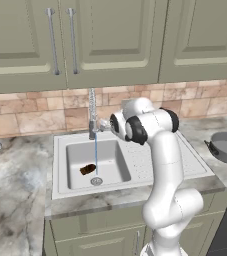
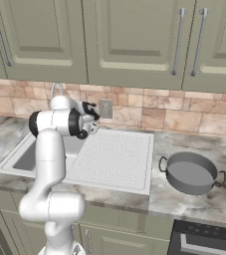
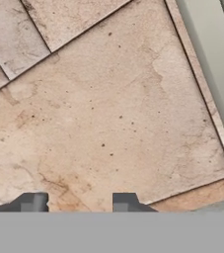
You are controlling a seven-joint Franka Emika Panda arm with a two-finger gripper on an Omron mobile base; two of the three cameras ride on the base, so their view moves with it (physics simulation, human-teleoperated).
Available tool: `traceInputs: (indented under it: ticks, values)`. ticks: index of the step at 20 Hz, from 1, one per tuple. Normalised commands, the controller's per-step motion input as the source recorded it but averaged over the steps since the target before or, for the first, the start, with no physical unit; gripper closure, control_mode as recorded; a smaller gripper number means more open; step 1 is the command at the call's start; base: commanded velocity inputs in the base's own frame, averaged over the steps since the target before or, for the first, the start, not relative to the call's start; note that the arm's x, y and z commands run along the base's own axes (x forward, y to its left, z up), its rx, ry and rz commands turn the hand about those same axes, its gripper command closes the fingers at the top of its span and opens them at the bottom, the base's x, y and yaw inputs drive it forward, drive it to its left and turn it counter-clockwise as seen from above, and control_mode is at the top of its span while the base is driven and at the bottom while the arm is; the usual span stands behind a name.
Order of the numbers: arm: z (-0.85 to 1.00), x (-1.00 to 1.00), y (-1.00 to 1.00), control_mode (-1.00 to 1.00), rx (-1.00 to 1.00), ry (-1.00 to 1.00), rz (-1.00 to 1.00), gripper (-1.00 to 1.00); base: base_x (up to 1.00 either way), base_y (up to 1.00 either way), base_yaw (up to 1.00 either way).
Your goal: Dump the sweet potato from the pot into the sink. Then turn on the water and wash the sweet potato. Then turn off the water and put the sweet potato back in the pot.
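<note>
— One thin stream of water (image 1: 95, 155) runs from the faucet (image 1: 92, 112) straight down into the sink (image 1: 65, 150); I can see it in my left base view, landing close to the drain (image 1: 96, 181).

— Where is the sweet potato?

— I see the sweet potato (image 1: 87, 169) lying on the basin floor, just left of the stream and just beside the drain. It looks dark brown with a hint of orange.

— And the pot?

— I have the pot (image 2: 191, 172) standing upright on the marble worktop (image 2: 184, 199) to the right of the dotted drainboard (image 2: 115, 157), well apart from the basin. From here its inside shows nothing but plain grey.

— What is your claw doing?

— I have the claw (image 3: 76, 202) open, with nothing between its fingertips (image 3: 34, 202). My hand camera faces the tiled wall (image 3: 98, 113) at close range, and a pale outlet plate (image 3: 212, 54) sits at the upper right of that view. In my right base view the hand is up by the wall, behind the sink's far edge and near the faucet's base.
</note>
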Motion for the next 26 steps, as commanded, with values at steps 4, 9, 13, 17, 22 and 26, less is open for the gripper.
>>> traceInputs:
  ticks: [4,9,13,17,22,26]
  values:
    - [-0.05,0.00,-0.33,-1.00,0.07,0.10,-0.04,-1.00,0.00,0.00,0.00]
    - [0.04,-0.04,-0.25,-1.00,0.09,0.04,-0.01,-1.00,0.00,0.00,0.00]
    - [0.46,-0.43,-0.31,-1.00,0.13,0.00,0.00,-1.00,0.00,0.00,0.00]
    - [0.52,-0.53,-0.33,-1.00,0.13,0.00,0.00,-1.00,0.00,0.00,0.00]
    - [0.40,-0.48,-0.43,-1.00,0.11,0.00,0.00,-1.00,0.00,0.00,0.00]
    - [0.43,-0.49,-0.41,-1.00,0.11,0.00,0.00,-1.00,0.00,0.00,0.00]
